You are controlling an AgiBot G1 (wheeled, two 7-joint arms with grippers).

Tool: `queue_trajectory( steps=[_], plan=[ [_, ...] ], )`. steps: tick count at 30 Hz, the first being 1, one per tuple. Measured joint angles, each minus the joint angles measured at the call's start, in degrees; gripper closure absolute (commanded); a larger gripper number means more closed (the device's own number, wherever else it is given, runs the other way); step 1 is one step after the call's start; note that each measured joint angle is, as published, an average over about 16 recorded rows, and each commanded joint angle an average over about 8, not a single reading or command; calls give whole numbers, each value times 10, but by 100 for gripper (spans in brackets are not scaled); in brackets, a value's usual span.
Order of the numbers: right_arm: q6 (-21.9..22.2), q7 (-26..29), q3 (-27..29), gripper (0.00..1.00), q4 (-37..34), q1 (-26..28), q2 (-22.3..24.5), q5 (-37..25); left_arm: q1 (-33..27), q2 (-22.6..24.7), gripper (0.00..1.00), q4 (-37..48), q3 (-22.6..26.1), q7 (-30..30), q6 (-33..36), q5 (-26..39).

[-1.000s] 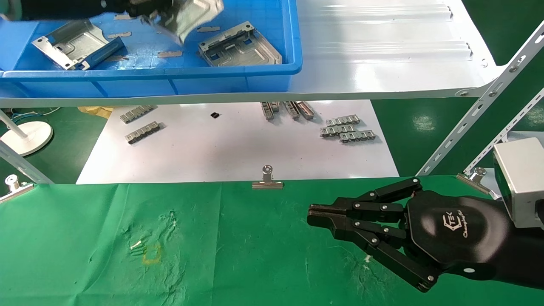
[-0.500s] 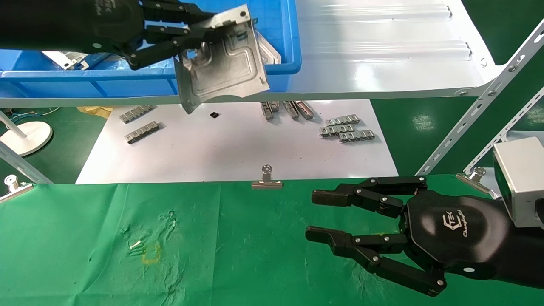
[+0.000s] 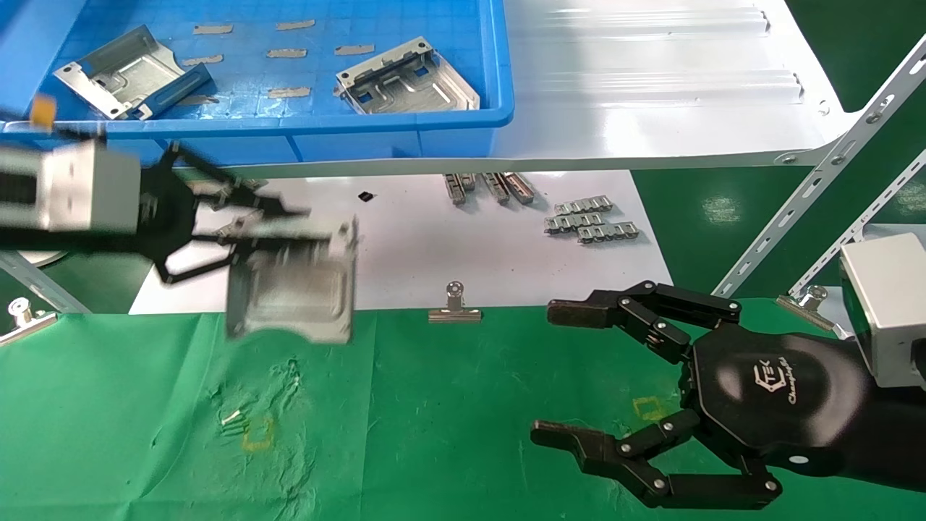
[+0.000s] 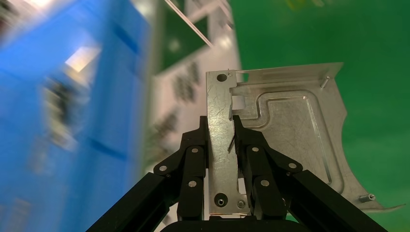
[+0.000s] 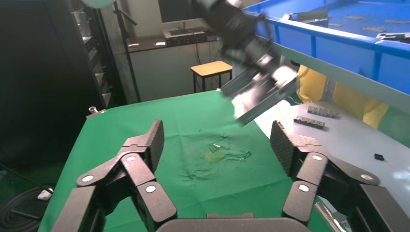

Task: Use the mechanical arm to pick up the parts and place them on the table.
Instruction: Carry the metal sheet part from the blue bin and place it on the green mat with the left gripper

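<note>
Left gripper [image 3: 278, 235] is carrying its clamped part [image 3: 293, 286] down from the bin to the table's [image 3: 434, 405] rear edge.
Blue bin [image 3: 405, 123] is holding two parts [image 3: 405, 76]; right gripper [image 3: 571, 376] is spreading wide.

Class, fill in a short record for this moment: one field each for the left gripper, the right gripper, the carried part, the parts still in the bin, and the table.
left gripper: shut on the carried part's edge flange, in the air
right gripper: open, empty, over the table's right side
carried part: hanging above the table's far edge, not set down
parts in bin: two, in the blue bin on the white shelf
table: green cloth, yellow square marks
</note>
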Motion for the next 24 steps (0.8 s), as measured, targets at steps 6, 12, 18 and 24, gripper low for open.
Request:
queue_trajectory(
  steps=[6,12,18,24],
  plan=[
    [0,0,0,0,0,0,0,0,38,-26,100,1,57,31,-4,0],
    [0,0,0,0,0,0,0,0,68,-25,88,39,99,65,-7,2],
    [0,0,0,0,0,0,0,0,87,-9,18,92,122,99,-12,-3],
    [0,0,0,0,0,0,0,0,93,5,0,145,131,131,-20,-10]
  ],
)
